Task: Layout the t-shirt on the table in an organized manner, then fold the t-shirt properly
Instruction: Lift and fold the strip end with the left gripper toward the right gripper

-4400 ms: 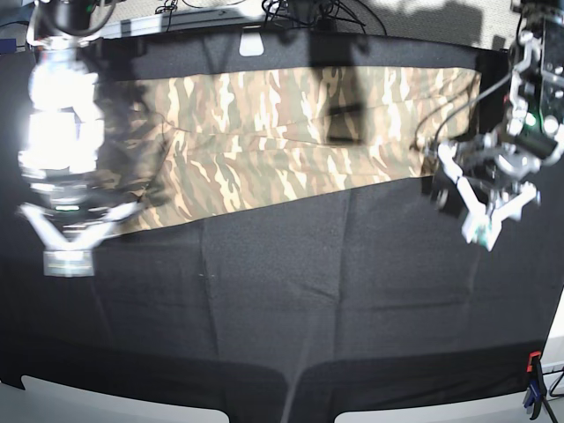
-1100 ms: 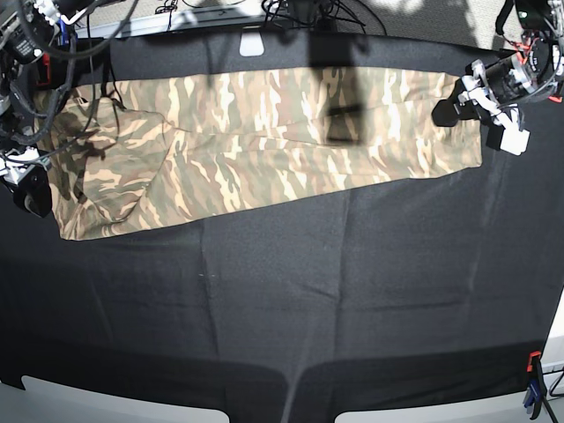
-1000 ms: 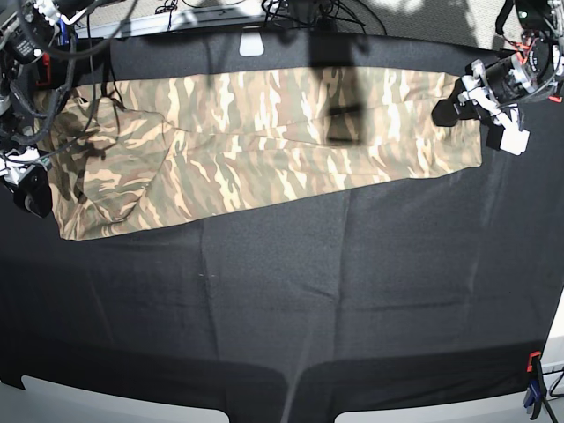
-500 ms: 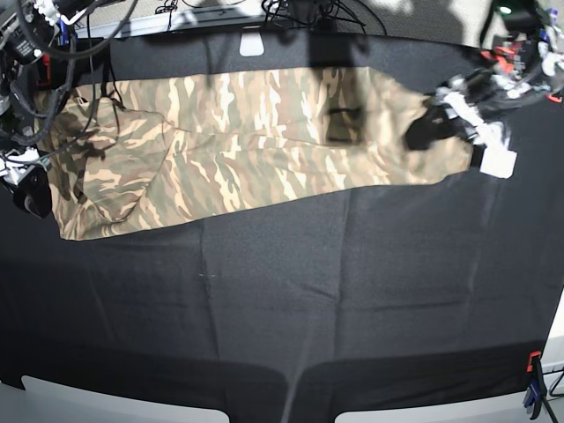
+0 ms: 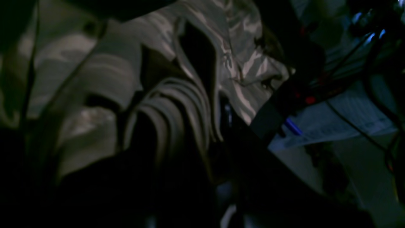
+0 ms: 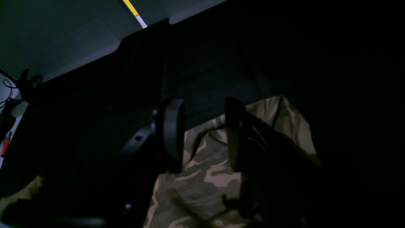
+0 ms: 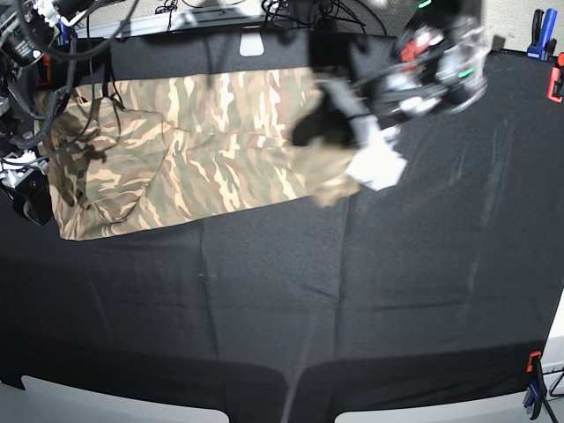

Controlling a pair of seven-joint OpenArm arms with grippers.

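Observation:
The camouflage t-shirt (image 7: 194,150) lies as a long band across the back of the black table (image 7: 352,291). Its right end is lifted and carried over toward the middle by my left gripper (image 7: 339,141), which is blurred and shut on the fabric. The left wrist view shows bunched t-shirt (image 5: 246,63) folds close to the camera; the fingers are lost in the dark. My right gripper (image 7: 26,198) sits at the shirt's left end. In the right wrist view my right gripper (image 6: 202,136) is open, its two fingers apart over a t-shirt (image 6: 205,177) corner.
Blue (image 7: 538,22) and red (image 7: 557,84) clamps sit at the table's back right edge, another clamp (image 7: 531,388) at the front right. Cables (image 7: 308,13) and a white tag (image 7: 252,44) lie along the back edge.
My left gripper has swept leftward from the table's right end, dragging the shirt's right end with it and shortening the band. The right arm has risen a little and turned.

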